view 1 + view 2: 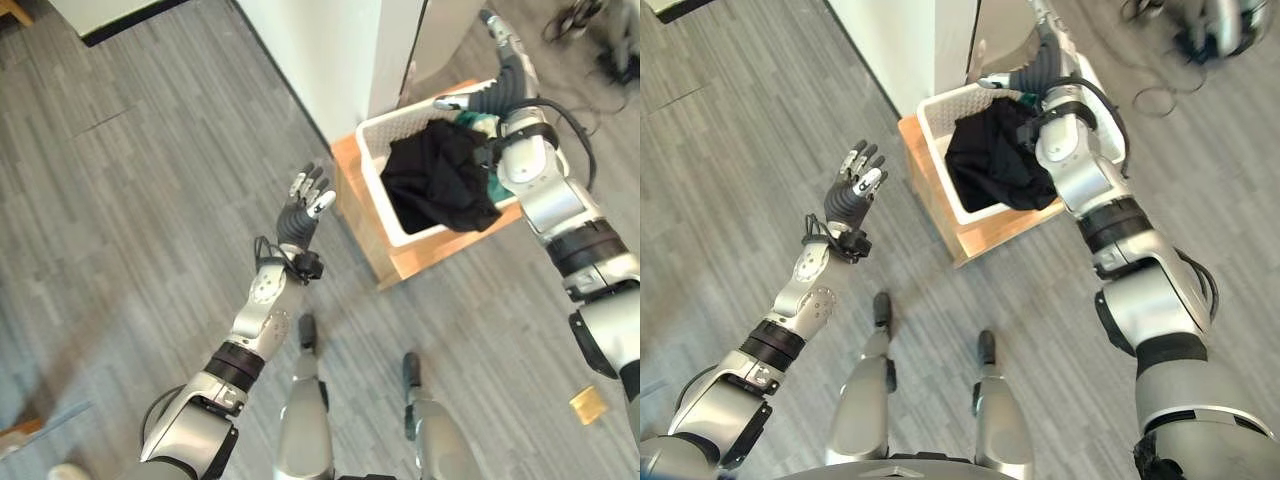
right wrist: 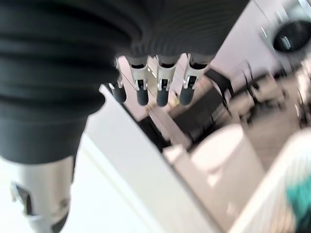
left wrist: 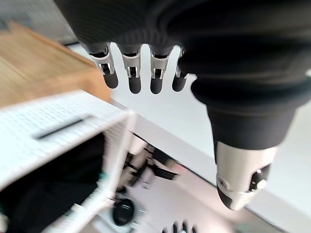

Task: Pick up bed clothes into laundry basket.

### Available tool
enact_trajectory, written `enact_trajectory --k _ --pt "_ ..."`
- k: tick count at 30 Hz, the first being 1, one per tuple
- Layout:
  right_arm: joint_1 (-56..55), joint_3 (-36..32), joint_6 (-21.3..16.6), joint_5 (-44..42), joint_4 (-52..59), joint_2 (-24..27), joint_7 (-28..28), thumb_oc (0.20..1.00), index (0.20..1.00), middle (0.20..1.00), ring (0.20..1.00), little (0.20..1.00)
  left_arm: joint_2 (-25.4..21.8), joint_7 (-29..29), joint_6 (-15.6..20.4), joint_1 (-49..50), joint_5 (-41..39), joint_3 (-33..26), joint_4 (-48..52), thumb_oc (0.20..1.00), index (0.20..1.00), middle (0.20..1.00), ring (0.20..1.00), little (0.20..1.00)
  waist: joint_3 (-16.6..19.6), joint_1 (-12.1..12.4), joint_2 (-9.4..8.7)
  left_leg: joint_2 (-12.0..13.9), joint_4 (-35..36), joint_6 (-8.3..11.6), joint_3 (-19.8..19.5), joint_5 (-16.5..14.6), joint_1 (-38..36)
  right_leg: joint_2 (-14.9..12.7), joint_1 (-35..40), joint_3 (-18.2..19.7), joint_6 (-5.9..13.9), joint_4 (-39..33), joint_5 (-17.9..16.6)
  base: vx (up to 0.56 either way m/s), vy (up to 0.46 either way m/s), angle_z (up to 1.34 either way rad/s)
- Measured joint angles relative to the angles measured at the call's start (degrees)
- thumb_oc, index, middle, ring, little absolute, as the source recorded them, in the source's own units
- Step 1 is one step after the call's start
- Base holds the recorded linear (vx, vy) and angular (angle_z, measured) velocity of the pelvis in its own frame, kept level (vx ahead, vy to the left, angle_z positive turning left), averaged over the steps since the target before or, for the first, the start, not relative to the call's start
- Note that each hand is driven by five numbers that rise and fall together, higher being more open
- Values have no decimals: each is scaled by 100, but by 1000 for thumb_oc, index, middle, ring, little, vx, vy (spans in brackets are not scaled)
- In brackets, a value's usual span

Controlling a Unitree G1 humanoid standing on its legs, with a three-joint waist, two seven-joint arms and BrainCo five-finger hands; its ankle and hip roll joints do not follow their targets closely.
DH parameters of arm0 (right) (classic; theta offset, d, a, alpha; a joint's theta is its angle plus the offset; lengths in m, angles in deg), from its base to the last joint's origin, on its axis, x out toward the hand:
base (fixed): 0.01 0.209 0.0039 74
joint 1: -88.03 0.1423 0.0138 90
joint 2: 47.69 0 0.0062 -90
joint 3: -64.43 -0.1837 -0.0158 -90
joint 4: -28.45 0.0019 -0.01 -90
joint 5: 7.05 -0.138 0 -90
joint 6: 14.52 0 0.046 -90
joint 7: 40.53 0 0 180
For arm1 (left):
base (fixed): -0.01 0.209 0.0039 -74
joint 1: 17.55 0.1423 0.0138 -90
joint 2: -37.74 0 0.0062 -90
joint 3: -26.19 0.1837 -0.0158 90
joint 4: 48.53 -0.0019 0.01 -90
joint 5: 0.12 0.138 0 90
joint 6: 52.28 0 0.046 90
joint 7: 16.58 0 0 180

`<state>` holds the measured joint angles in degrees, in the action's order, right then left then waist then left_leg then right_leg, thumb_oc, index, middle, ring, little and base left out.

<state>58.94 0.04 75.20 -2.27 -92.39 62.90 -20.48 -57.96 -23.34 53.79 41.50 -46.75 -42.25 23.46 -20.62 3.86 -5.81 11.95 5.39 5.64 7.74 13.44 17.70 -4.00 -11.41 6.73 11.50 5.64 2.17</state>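
A white laundry basket (image 1: 372, 165) stands on a low wooden stand (image 1: 405, 262). A black garment (image 1: 438, 180) lies in it and hangs over its near rim, and a teal cloth (image 1: 472, 121) shows behind it. My right hand (image 1: 506, 80) hovers over the basket's far side with straight fingers (image 2: 163, 90) and nothing in it. My left hand (image 1: 300, 208) is raised over the floor to the left of the basket, apart from it. It is open and empty, and its fingers (image 3: 133, 75) point forward.
A white wall or cabinet (image 1: 330, 50) rises just behind the basket. Dark cables (image 1: 585, 20) lie on the grey plank floor at the far right. A small yellow object (image 1: 588, 405) lies on the floor at the lower right.
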Motion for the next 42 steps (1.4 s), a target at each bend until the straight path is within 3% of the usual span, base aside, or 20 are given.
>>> enact_trajectory --k 6,7,9,11,14,16,17,18,19,21,25,27,30,31,32,33,36,37,39,42 --pt "-3322 -1324 -479 -941 2456 -1211 -132 1000 1000 1000 1000 1000 -324 -619 -35 252 991 -414 626 1000 1000 1000 1000 1000 330 -67 -323 354 33 -58 38 -359 -499 404 29 73 -15 1134 22 -21 -114 14" --pt "-3617 -783 -648 -1117 2565 -1256 -378 1000 1000 1000 1000 1000 -609 -831 -3 17 1427 -500 896 1000 1000 1000 1000 1000 437 -71 -304 528 -6 60 10 -798 -352 758 -68 237 -161 973 566 -109 -124 70" --pt "-3714 -670 -883 -1255 2623 -1585 -527 1000 1000 1000 1000 1000 -984 -972 24 -399 1942 -592 1078 1000 1000 1000 1000 1000 498 -140 -878 91 -592 -115 398 -817 -92 424 263 164 -705 7 106 4 69 125" --pt "-3900 -566 -1129 -1339 2488 -1930 -650 1000 1000 1000 1000 1000 -549 -1370 36 -91 2620 -1155 1019 1000 1000 1000 1000 1000 416 80 -92 136 -1131 -197 -137 -684 68 677 646 -361 -206 147 204 89 221 152" --pt "-3339 -134 -1310 -1424 2301 -1793 -719 1000 1000 1000 1000 1000 -691 -1688 169 532 2666 -1874 1217 1000 1000 1000 1000 1000 516 486 -16 -127 -596 -236 403 -852 -60 250 725 -437 -473 188 469 100 87 155" --pt "-3283 -413 -1487 -1437 2343 -1677 -656 1000 1000 1000 1000 1000 -534 -1731 221 691 2665 -2119 1275 1000 1000 1000 1000 1000 535 333 167 -182 -621 -896 559 -658 -40 289 719 -457 -515 613 672 -40 204 189" --pt "-3395 -607 -1535 -1483 2362 -1647 -626 1000 1000 1000 1000 1000 -483 -1741 256 818 2664 -2090 1488 1000 1000 1000 1000 1000 528 249 258 -221 -357 -1251 509 -322 -198 388 474 -86 -278 1435 1069 -69 247 201" --pt "-3637 -764 -1545 -1502 2602 -1510 -625 1000 1000 1000 1000 1000 -377 -1708 314 902 2652 -1856 1689 1000 1000 1000 1000 1000 442 120 417 -361 -377 -1312 124 -135 -134 716 480 530 -470 1543 1398 -110 277 248" --pt "-3850 -820 -1559 -1571 2861 -1389 -611 1000 1000 1000 1000 1000 -255 -1611 392 1113 2663 -1671 1957 1000 1000 1000 1000 1000 434 -126 485 -461 -258 -939 -146 -225 -149 845 544 714 -645 1323 1426 -51 183 235" --pt "-3924 -730 -1593 -1621 2924 -1526 -667 1000 1000 1000 1000 1000 -362 -1330 450 1479 2740 -1399 1877 1000 1000 1000 1000 1000 418 -395 189 -636 -598 -844 823 -492 -88 356 347 503 -728 1012 1016 -43 232 203" --pt "-4300 -686 -1527 -1891 3166 -1882 -818 1000 1000 1000 1000 1000 -288 -1224 256 2106 2764 -1515 1530 1000 1000 1000 1000 1000 490 -301 135 450 -3076 -282 1181 -1482 -18 -574 1515 -694 -485 441 927 3 219 132" --pt "-4378 -676 -1600 -1988 3180 -1674 -852 1000 1000 1000 1000 1000 -214 -1245 253 2482 2763 -1672 1585 1000 1000 1000 1000 1000 872 -370 692 926 -2192 -589 972 -775 -306 -420 1377 -910 -239 1403 1051 5 226 137" --pt "-4383 -381 -1624 -2053 3151 -1795 -969 1000 1000 1000 1000 1000 -179 -1251 181 2527 2764 -1985 1489 1000 1000 1000 1000 1000 958 -75 495 538 -1493 -454 914 -782 -386 -843 706 -940 -68 1044 1362 -1 214 87" --pt "-4298 -196 -1627 -2045 3069 -1842 -1047 1000 1000 1000 1000 1000 -225 -1264 122 2550 2765 -2066 1460 1000 1000 1000 1000 1000 958 73 454 417 -1344 -362 891 -734 -367 -778 729 -994 -99 216 1018 11 334 116" --pt "-4297 -259 -1618 -2051 2796 -2166 -1062 1000 1000 1000 1000 1000 -529 -1207 83 2386 2781 -1867 1403 1000 1000 1000 1000 1000 917 126 80 124 -1375 -349 904 -712 -267 -877 908 -1030 -10 -241 -117 36 291 170" --pt "-4297 -330 -1582 -2053 2643 -2266 -1038 1000 1000 1000 1000 1000 -567 -1143 77 2320 2910 -1729 1332 1000 1000 1000 1000 1000 910 116 60 205 -1324 -277 749 -804 -290 -942 882 -1099 107 217 44 75 376 165" --pt "-4225 -271 -1537 -2052 2645 -2557 -1076 1000 1000 1000 1000 1000 -774 -1144 41 2477 2960 -1577 1162 1000 1000 1000 1000 1000 805 252 83 -42 -1140 -358 842 -957 -656 -823 471 33 -38 2073 -310 182 499 114" --pt "-4224 -282 -1557 -2066 2679 -2541 -1073 1000 1000 1000 1000 1000 -765 -1136 62 2415 2960 -1538 1264 1000 1000 1000 1000 1000 761 193 322 -4 -858 -580 565 -808 -748 -168 125 428 398 2526 298 222 514 118" --pt "-4250 -280 -1598 -2152 2710 -2499 -1126 1000 1000 1000 1000 1000 -845 -1078 148 2268 2954 -1513 1259 1000 1000 1000 1000 1000 767 -124 341 72 -337 -598 288 -827 -791 719 40 457 72 1742 636 99 227 154" --pt "-4319 -441 -1659 -2309 2776 -2478 -1190 1000 1000 1000 1000 1000 -1087 -1030 147 2365 2926 -1526 1275 1000 1000 1000 1000 1000 848 -393 -268 -573 -49 -639 1036 -324 -943 557 -259 178 -447 335 -119 68 81 123"
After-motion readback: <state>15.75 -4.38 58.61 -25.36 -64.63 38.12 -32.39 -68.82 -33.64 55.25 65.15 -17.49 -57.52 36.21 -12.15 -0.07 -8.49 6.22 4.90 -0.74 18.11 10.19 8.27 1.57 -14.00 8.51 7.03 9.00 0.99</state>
